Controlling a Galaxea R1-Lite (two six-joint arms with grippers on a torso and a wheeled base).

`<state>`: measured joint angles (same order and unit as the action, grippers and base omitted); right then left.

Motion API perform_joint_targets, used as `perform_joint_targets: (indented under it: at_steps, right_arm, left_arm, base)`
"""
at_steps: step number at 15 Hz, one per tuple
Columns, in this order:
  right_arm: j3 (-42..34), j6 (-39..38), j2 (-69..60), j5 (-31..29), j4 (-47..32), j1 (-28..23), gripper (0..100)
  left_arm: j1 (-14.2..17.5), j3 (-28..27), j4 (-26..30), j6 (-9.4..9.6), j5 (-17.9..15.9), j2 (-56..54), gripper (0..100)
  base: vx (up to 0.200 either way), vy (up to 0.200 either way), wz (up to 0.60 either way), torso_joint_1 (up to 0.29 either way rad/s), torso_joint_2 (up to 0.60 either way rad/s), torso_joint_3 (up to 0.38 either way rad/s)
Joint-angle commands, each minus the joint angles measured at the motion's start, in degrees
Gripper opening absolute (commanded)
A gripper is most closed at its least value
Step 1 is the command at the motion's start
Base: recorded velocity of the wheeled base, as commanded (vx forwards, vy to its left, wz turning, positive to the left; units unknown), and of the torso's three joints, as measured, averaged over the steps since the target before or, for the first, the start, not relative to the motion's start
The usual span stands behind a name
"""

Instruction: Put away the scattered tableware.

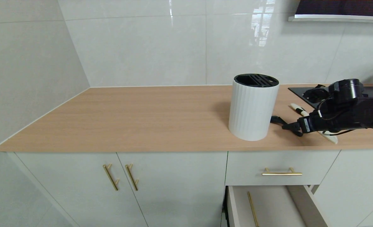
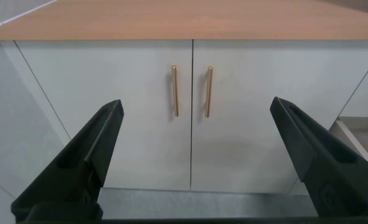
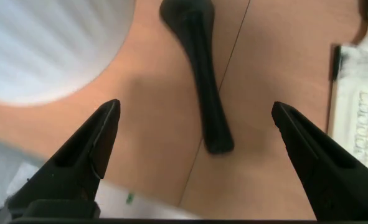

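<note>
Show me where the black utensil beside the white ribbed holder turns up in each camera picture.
Head view: the black utensil lies on the wooden countertop, between the white ribbed holder and the right claw.
Left wrist view: not in it; it faces the cabinet doors.
Right wrist view: the utensil lies ahead of the open claw, beside the holder.
Shared landmark: the wooden countertop, in all three.

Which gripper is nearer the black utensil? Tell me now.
Right. The right gripper hangs open just above the black utensil on the counter; the left gripper is low, facing the cabinet doors.
</note>
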<state>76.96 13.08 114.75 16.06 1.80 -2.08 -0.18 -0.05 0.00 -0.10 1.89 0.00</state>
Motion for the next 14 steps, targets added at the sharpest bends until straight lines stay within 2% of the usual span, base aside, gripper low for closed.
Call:
perform_joint_targets:
  at_steps: [1,13,14]
  right_arm:
    - [0.03,-0.34,1.88,0.12,1.62,-0.02,100]
    - [0.47,-2.27,6.01,0.12,5.31,0.06,100]
    - [0.38,-2.27,6.19,0.20,5.31,0.06,0]
  left_arm:
    - [0.01,-0.04,0.00,0.01,0.04,0.09,100]
    - [0.01,0.05,0.00,-0.08,0.04,0.09,100]
    - [0.01,-0.04,0.00,0.01,0.04,0.09,100]
  base:
    - [0.000,0.000,0.00,0.000,0.00,0.000]
    - [0.000,0.000,0.00,0.000,0.00,0.000]
    - [0.000,0.000,0.00,0.000,0.00,0.000]
